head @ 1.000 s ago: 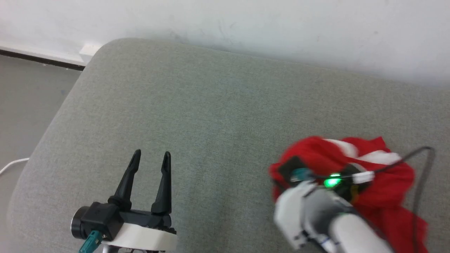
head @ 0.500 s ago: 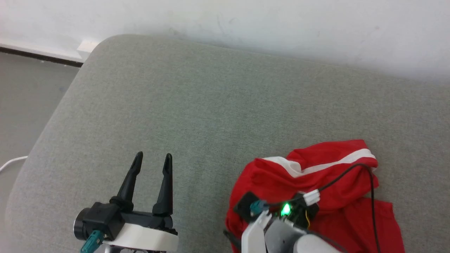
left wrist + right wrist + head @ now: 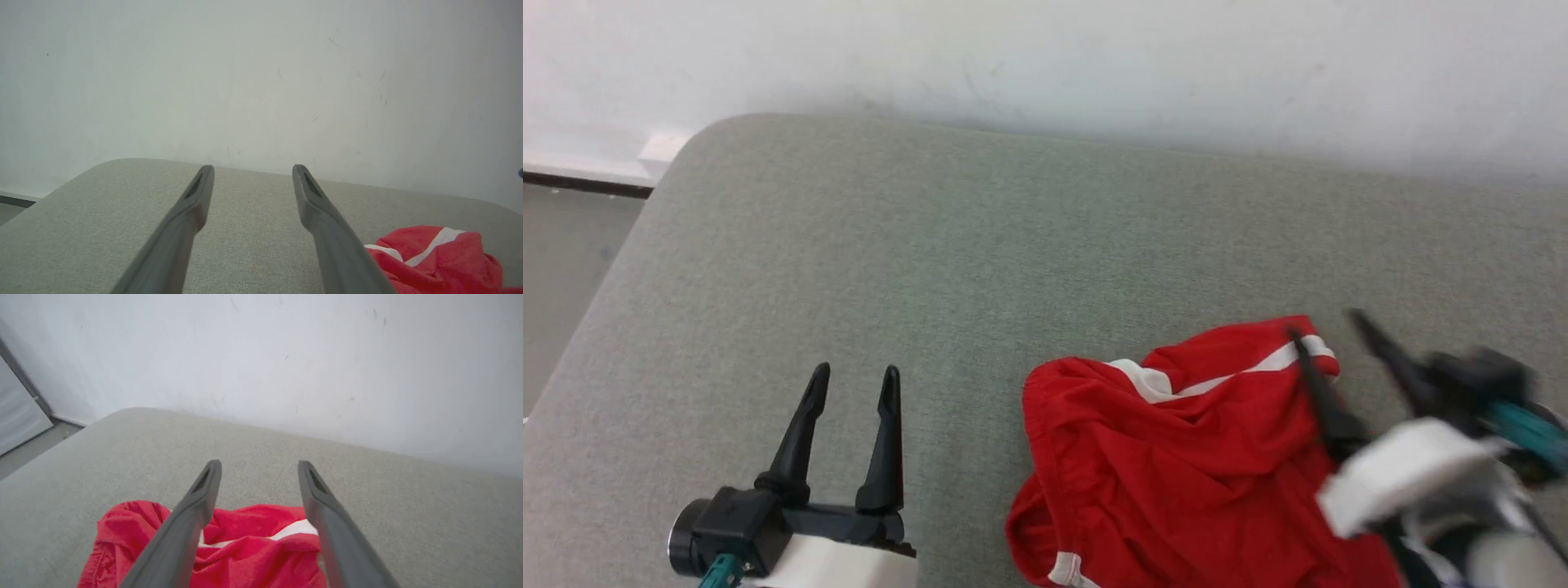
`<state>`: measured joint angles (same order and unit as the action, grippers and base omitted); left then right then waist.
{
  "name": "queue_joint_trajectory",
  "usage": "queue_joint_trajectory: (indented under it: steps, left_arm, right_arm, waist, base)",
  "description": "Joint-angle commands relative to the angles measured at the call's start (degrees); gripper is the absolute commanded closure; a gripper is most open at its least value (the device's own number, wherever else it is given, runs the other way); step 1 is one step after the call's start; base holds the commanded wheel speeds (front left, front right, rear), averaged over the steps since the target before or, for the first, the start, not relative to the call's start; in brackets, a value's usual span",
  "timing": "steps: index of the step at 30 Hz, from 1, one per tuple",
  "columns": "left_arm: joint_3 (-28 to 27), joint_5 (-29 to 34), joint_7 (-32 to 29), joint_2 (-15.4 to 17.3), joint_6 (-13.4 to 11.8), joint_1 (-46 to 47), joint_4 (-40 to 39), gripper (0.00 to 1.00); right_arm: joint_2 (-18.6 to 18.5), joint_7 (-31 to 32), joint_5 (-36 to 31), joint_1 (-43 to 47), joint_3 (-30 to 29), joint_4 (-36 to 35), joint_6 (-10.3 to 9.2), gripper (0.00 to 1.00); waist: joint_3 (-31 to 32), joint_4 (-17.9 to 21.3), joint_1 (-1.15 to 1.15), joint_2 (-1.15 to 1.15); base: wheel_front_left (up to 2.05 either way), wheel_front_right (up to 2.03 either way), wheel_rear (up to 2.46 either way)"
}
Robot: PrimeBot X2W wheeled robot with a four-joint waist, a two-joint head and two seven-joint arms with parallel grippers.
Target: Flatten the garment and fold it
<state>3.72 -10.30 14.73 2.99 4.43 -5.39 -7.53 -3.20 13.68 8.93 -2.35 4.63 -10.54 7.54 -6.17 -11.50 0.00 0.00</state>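
The garment (image 3: 1176, 457), red shorts with white stripe trim, lies crumpled on the grey cushion (image 3: 980, 245) at the lower right of the head view. My right gripper (image 3: 1327, 322) is open and blurred, above the garment's right edge, with nothing between its fingers. In the right wrist view the garment (image 3: 249, 555) lies below the spread right gripper (image 3: 258, 465). My left gripper (image 3: 854, 376) stands open over bare cushion, well left of the garment. The left wrist view has the left gripper (image 3: 251, 168) open, with the garment (image 3: 433, 257) at the lower right.
A white wall (image 3: 1094, 65) runs along the cushion's far edge. The cushion's rounded left edge drops to a grey floor (image 3: 564, 278) with a dark baseboard strip (image 3: 580, 181). Bare cushion spreads left of and behind the garment.
The right gripper has let go of the garment and swung right, fingers now pointing away and open. The garment has dropped and spread on the cushion. The head camera has shifted. The left gripper stayed still.
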Motion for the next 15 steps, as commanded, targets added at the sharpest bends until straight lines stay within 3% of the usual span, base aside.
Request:
queue_joint_trajectory:
  steps: [1,7,15]
  left_arm:
    - [-0.4,0.4,0.3,-0.1,-0.2,-0.7,-0.4,0.0]
    - [-2.0,0.7,0.3,-0.1,-0.5,-2.7,-1.6,0.0]
    - [-1.4,2.4,0.3,0.1,0.2,-2.7,-2.6,0.0]
  right_arm:
    - [0.3,-1.8,0.4,2.8,-2.7,-1.8,-0.05,0.0]
    - [0.3,-12.5,1.1,14.7,-14.0,-4.0,-0.05,0.0]
    - [0.3,-19.2,3.2,16.8,-13.2,1.6,-0.05,0.0]
  waist:
    - [-0.3,0.9,0.0,0.0]
    - [-1.5,3.2,0.0,0.0]
    - [-1.9,6.1,0.0,0.0]
  base:
    - [0.0,0.0,0.0]
    - [0.0,0.0,0.0]
    - [0.0,0.0,0.0]
